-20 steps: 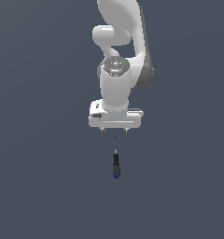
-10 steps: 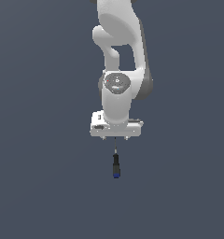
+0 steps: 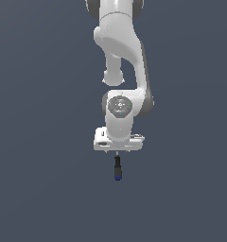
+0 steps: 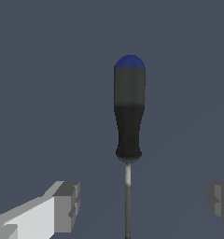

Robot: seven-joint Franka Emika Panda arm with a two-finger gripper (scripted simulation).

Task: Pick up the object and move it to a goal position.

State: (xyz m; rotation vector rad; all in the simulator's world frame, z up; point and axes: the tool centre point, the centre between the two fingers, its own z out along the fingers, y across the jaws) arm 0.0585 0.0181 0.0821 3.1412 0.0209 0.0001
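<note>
With our gripper [image 4: 142, 203] spread wide and holding nothing, the object [image 4: 129, 112] lies on the surface with its thin shaft midway between our fingers [image 4: 67, 200], its long axis across their closing line, handle beyond them.

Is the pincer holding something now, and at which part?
Nothing is held. The pincer is open, its fingers apart on either side of the screwdriver's shaft.

exterior faces arm, wrist close above screwdriver [image 4: 129, 112]
</note>
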